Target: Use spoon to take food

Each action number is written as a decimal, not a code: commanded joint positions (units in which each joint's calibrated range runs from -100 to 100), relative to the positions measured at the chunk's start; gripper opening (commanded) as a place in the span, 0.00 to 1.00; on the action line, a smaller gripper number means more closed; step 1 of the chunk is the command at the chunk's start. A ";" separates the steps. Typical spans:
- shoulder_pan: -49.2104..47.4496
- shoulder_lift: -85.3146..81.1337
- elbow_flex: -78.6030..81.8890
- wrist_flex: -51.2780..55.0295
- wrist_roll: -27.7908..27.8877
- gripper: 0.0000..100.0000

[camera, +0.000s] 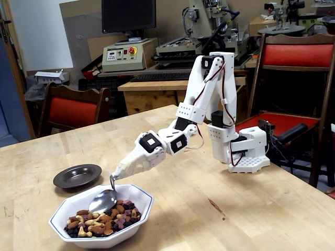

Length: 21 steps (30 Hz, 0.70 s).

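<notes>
Food heaped in the lower left of the frame, tan and brown nuts mixed with dark purple-black pieces, filling the near part of a white eight-sided bowl with a thin dark rim line. Spoon angled down into that bowl, its shiny oval scoop lying on the far upper edge of the pile, thin bent handle rising to the tapered white tip of the arm. No separate fingers to be seen at the pincer; cannot tell whether parted or closed, only that the spoon handle comes out of the pointed end. Just left of the bowl and a little farther back, a small dark round plate, apart from the bowl. All on a pale wooden table. Toward the centre right, the arm's white base with red and black wires, upper links folded high above it. Farther back, red-cushioned wooden chairs at left and right. At the top of the frame, a workbench with a dark monitor and a beige control box bearing a red button.
</notes>
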State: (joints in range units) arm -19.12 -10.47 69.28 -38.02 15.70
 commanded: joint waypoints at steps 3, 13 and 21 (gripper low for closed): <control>0.68 -1.30 0.36 -0.39 3.61 0.04; 0.16 -1.30 0.27 0.00 6.30 0.04; -0.06 -1.30 0.36 0.00 6.20 0.04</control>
State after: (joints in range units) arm -19.27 -10.47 69.80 -37.86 21.86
